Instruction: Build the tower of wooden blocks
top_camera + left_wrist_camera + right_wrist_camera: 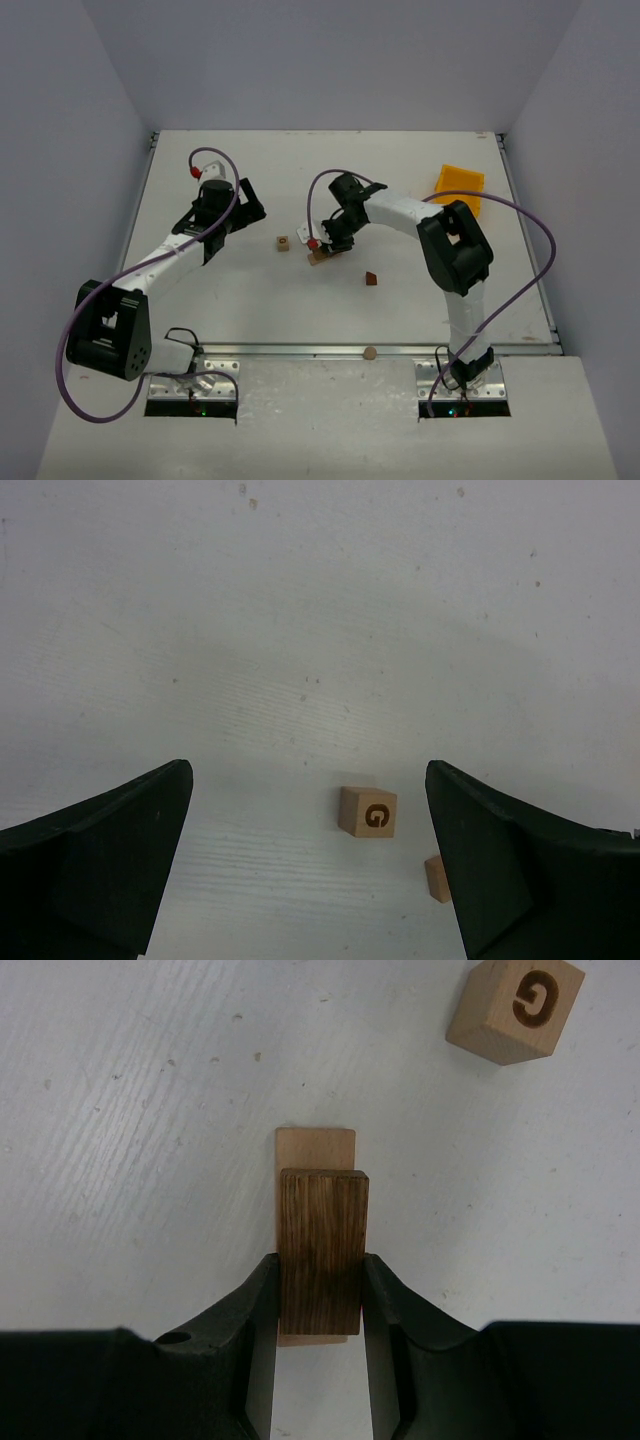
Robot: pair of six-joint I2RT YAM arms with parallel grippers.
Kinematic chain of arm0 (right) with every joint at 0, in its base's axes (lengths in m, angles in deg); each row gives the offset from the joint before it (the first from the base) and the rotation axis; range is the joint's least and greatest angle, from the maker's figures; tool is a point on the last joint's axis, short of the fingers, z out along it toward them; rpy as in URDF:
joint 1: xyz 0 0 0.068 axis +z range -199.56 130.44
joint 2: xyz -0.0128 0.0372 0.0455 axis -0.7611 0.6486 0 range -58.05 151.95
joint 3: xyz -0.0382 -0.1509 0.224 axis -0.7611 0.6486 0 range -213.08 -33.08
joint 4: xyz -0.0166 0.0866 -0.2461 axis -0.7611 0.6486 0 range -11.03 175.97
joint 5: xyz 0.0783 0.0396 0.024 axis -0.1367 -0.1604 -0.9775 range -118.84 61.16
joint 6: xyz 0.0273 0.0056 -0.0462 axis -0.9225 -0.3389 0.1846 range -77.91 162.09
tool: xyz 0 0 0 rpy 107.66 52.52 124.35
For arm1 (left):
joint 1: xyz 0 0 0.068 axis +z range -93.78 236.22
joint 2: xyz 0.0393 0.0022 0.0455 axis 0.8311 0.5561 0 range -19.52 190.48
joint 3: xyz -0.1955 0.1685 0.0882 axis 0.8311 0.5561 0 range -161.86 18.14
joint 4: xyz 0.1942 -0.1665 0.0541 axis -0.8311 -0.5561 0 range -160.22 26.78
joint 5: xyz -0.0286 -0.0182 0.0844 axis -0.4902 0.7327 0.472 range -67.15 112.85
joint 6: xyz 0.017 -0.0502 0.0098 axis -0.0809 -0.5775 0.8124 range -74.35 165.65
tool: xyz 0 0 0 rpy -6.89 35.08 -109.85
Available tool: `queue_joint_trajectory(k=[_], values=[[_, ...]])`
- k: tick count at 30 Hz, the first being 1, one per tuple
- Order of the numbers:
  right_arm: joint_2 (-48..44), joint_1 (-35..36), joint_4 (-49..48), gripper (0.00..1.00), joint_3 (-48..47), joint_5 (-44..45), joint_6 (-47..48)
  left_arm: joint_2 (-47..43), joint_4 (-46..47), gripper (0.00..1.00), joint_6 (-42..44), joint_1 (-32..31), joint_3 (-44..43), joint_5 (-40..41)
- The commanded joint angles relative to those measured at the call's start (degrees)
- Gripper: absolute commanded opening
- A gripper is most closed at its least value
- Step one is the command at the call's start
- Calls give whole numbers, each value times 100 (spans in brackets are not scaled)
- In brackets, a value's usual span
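One dark-brown wooden slab [322, 1220] sits clamped in the right hand [320, 1270]; centre it squarely over the pale flat plank [315, 1148] beneath.

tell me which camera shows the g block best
The right wrist view: the G block is largest there, its letter sharp, though it sits at the frame's top edge. The left wrist view shows it whole but smaller, framed by the open left hand. The top external view shows only a tiny tan speck.
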Motion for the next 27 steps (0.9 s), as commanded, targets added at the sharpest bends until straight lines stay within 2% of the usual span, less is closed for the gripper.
queue_joint_trajectory(k=[1,18,20,27], values=[[39,33,-20,29,-205,-44,-119,8,131,100,51,25,-228,63],[131,94,-153,38,-179,235,-129,21,113,100,47,25,-227,77],[127,107,-178,43,-171,269,-129,21,113,100,50,34,-231,81],[123,136,-172,49,-159,352,-120,21,113,100,52,25,-223,37]])
